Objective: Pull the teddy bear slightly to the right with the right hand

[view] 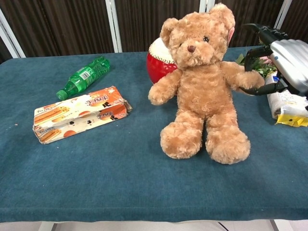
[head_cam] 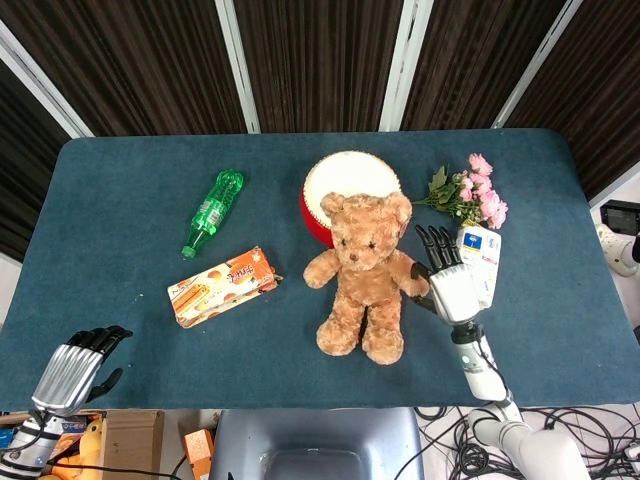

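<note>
Head view overhead, looking down – chest view low, table-level, nearer – both share teddy bear (head_cam: 363,275).

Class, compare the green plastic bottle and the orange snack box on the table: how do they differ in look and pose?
The green plastic bottle is round, slim and see-through; the orange snack box is flat, rectangular and opaque, with printed pictures. The bottle lies farther back on the table, cap toward the front left; the box lies nearer the front edge, with one end looking crumpled. Both lie on their sides, left of the teddy bear, untouched by either hand.
</note>
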Robot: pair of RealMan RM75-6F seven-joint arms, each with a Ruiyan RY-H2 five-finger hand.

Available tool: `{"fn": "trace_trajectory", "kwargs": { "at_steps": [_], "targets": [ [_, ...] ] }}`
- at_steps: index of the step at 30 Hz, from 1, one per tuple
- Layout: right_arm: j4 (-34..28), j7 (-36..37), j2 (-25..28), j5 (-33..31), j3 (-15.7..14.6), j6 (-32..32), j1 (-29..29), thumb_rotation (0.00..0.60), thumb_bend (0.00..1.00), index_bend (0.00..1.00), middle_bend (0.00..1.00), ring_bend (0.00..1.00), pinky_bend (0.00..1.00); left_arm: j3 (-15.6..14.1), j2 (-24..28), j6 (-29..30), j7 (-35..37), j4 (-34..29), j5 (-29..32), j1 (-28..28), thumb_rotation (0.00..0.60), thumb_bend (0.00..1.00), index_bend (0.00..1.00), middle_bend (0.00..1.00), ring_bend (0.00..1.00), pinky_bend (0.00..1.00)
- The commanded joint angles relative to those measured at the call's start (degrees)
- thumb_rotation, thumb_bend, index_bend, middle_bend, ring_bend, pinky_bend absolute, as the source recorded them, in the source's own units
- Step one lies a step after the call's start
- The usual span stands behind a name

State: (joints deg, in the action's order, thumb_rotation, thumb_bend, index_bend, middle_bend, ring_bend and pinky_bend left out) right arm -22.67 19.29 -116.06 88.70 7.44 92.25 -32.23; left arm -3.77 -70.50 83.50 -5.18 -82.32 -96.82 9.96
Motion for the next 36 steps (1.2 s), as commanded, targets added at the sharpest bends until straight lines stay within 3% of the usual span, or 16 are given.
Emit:
{"fn": "trace_trajectory", "kwargs": {
  "at_steps": [1, 9, 13, 16, 20, 23, 24, 29, 36],
  "targets": [
    [-0.9, 0.7, 0.6, -0.8, 1.3, 1.1, -0.6, 0.6, 0.24, 0.73, 0.04, 0.0, 0.09, 0.0, 0.0, -0.1, 0.0, -0.1, 0.0, 0.1, 0.6, 0.3, 0.31, 0.3, 0.32, 0.4],
    [-0.8, 0.5, 1.3, -0.6, -0.3, -1.6, 1.0, 0.6, 0.24, 0.71, 0.04, 0.0, 0.09, 0.0, -0.2, -0.6, 0.3, 0.3, -0.2, 0.5, 0.6, 0.3, 0.31, 0.3, 0.32, 0.4],
    [0.0, 1.3, 1.2, 0.3, -2.1, -3.7, 1.7, 0.6, 0.24, 0.64, 0.04, 0.0, 0.09, -0.1, -0.2, -0.7, 0.1, 0.2, -0.2, 0.5, 0.6, 0.3, 0.31, 0.3, 0.32, 0.4],
    [0.1, 1.9, 1.8, 1.0, -3.4, -4.8, 2.4, 0.6, 0.24, 0.51, 0.04, 0.0, 0.09, 0.0, -0.2, -0.7, 0.4, 0.3, -0.1, 0.4, 0.6, 0.3, 0.31, 0.3, 0.32, 0.4],
    [-1.9, 2.6, 4.0, 2.3, -5.2, -4.6, 3.8, 0.6, 0.19, 0.21, 0.01, 0.0, 0.09, 0.0, 0.0, -0.5, 0.5, 0.0, 0.0, 0.4, 0.6, 0.3, 0.31, 0.3, 0.32, 0.4],
    [-6.8, 2.7, 7.9, 3.7, -7.0, -3.8, 5.5, 0.6, 0.12, 0.03, 0.0, 0.0, 0.09, -0.1, -0.1, -0.7, 0.4, 0.1, 0.0, 0.4, 0.6, 0.3, 0.31, 0.3, 0.32, 0.4],
    [-8.6, 2.7, 9.2, 4.1, -7.5, -3.2, 6.0, 0.6, 0.12, 0.01, 0.0, 0.0, 0.09, -0.1, -0.1, -0.8, 0.4, 0.1, 0.0, 0.5, 0.6, 0.3, 0.31, 0.3, 0.32, 0.4],
    [-20.2, -0.6, 16.9, 6.2, -10.0, 1.0, 9.8, 0.6, 0.1, 0.0, 0.0, 0.0, 0.09, -0.2, -0.1, -0.5, -0.1, -0.1, -0.4, 0.4, 0.6, 0.3, 0.31, 0.3, 0.32, 0.4],
    [-42.6, -10.8, 30.5, 6.3, -11.5, 7.1, 16.6, 0.6, 0.1, 0.0, 0.0, 0.0, 0.09, -0.3, -0.1, 0.8, -1.0, -0.5, -1.1, -0.1, 0.6, 0.3, 0.31, 0.3, 0.32, 0.4]
  ]
}}
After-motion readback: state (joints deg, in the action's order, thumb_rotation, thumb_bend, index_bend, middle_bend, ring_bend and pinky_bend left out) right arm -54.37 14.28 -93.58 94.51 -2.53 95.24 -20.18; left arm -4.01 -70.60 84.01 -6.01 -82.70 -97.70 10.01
